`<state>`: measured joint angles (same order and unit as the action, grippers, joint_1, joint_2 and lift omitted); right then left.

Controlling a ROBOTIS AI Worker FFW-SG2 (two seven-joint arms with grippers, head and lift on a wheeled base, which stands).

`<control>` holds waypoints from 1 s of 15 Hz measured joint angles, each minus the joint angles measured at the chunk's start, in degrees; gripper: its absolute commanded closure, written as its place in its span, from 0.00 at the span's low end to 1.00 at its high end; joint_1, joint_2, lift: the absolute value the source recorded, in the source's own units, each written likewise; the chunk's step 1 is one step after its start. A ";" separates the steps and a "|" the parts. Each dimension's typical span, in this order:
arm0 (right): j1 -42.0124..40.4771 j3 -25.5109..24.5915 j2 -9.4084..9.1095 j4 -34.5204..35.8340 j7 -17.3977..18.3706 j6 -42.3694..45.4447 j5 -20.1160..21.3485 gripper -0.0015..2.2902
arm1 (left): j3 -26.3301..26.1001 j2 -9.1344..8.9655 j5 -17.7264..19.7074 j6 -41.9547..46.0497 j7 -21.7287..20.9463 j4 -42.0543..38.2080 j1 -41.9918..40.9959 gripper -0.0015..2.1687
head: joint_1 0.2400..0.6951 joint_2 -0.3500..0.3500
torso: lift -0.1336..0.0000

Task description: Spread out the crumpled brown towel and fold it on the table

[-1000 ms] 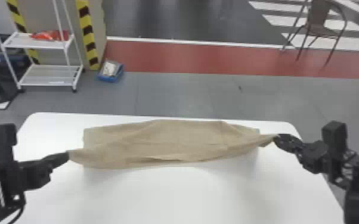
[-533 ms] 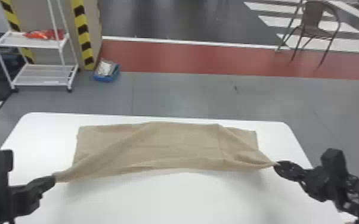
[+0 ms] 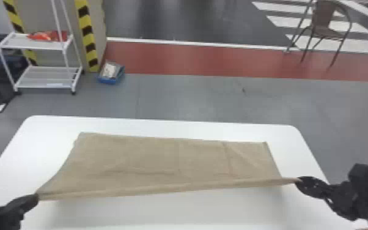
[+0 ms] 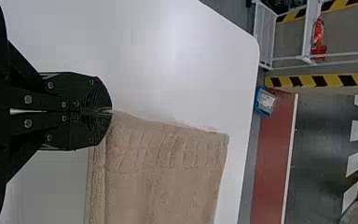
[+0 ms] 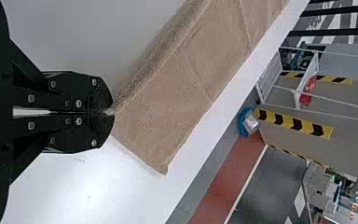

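Note:
The brown towel lies stretched across the table, its far part flat and its near edge pulled taut between both grippers. My left gripper holds the near left corner, and my right gripper the near right corner, both over the table. From the left wrist, the gripper is shut on a corner of the towel. In the right wrist view the gripper pinches the other corner of the towel, its fingertips together on the cloth.
The white table shows bare surface in front of the towel and along its sides. Beyond it on the floor stand a white rack, a blue box and a chair.
Both grippers have drawn the towel's near edge toward the robot, the left one also outward. The edge has straightened, and more cloth lies spread behind it.

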<state>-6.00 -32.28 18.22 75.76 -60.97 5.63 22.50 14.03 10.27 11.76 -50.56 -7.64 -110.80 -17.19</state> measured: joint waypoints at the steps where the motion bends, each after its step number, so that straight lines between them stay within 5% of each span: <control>1: -0.36 0.00 0.04 -0.01 -0.35 0.00 0.37 0.48 | 0.19 0.04 0.16 -0.02 -0.01 -0.23 -0.58 0.79 | 1.00 0.29 | 1.00; 15: -9.38 -4.39 -1.00 7.54 -7.16 -1.62 -4.41 0.49 | 3.23 0.19 -0.52 -6.32 -1.20 -9.02 -8.72 0.79 | 1.00 0.28 | 1.00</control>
<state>-15.38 -36.68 17.21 83.30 -68.13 4.00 18.09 17.26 10.46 11.24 -56.89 -8.84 -119.82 -25.91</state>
